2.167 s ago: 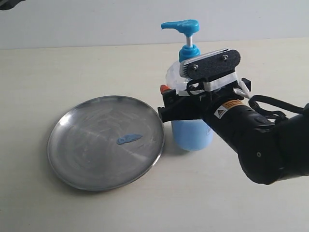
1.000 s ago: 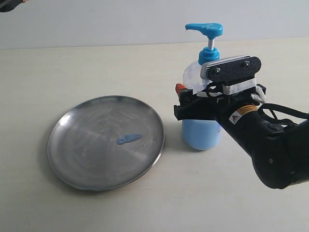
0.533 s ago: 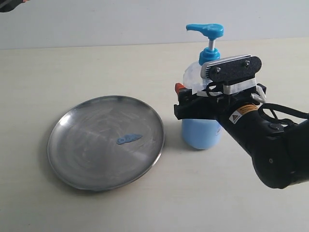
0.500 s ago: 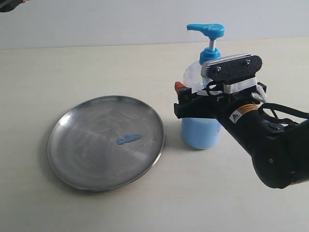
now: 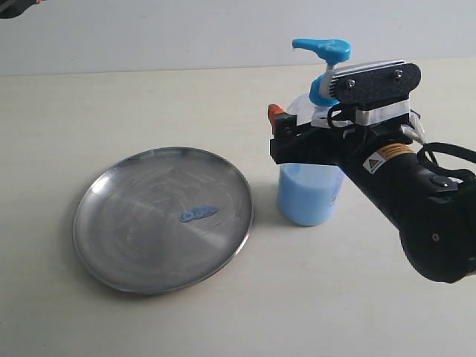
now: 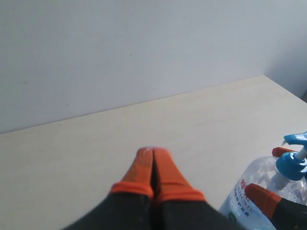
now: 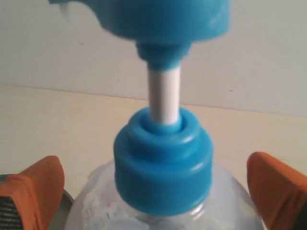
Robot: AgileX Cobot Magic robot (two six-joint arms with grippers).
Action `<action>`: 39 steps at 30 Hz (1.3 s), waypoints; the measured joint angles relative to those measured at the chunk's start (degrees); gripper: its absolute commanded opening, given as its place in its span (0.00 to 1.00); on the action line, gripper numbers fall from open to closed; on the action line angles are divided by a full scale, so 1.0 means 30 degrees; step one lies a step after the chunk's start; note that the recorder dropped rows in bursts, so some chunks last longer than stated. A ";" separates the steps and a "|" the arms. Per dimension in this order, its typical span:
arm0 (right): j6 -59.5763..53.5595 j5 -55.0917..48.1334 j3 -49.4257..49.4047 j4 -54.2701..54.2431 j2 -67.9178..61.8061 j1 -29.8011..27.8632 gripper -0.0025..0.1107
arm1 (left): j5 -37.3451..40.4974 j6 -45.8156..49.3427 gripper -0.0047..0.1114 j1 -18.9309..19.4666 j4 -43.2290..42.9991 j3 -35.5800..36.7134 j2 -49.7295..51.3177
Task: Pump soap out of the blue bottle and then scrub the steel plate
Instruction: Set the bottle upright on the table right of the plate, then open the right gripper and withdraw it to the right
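Right tool (image 7: 156, 196) just opened a bit more, now wide open and empty around the bottle (image 5: 305, 197) neck; soap (image 5: 198, 214) sits on the plate (image 5: 134, 253), so scrubbing's next.

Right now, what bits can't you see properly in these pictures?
- Blue bottle: in the exterior view the right arm hides its middle and label.
- Label print: in the left wrist view, cut by the bottom edge and too small to read.
- Pump head: in the right wrist view, blurred and cut by the top edge.
- Left gripper: in the exterior view, only a dark scrap at the top-left corner.
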State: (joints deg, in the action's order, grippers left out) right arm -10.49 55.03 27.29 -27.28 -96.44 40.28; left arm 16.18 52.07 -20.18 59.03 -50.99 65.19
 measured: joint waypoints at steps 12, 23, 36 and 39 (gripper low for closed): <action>-0.0840 -0.3658 0.0000 -0.0871 0.2405 0.0000 0.91 | 0.0000 0.0033 0.04 0.0000 0.0081 0.0000 0.0000; -0.1109 -0.7935 0.0065 -0.0594 0.3781 -0.0043 0.91 | 0.0040 0.0111 0.04 0.0000 0.0081 0.0000 0.0000; -0.3020 -1.0802 0.0109 -0.1727 0.6318 -0.0043 0.91 | 0.0269 0.0180 0.04 0.0000 0.0081 0.0000 0.0000; -0.5868 -1.1222 0.0109 -0.4142 0.6767 -0.0043 0.91 | 0.0348 0.0180 0.04 0.0000 0.0081 0.0000 0.0000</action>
State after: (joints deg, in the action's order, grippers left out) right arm -28.09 21.36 27.61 -39.71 -76.14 40.15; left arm 17.22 52.61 -20.18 59.28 -50.99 65.19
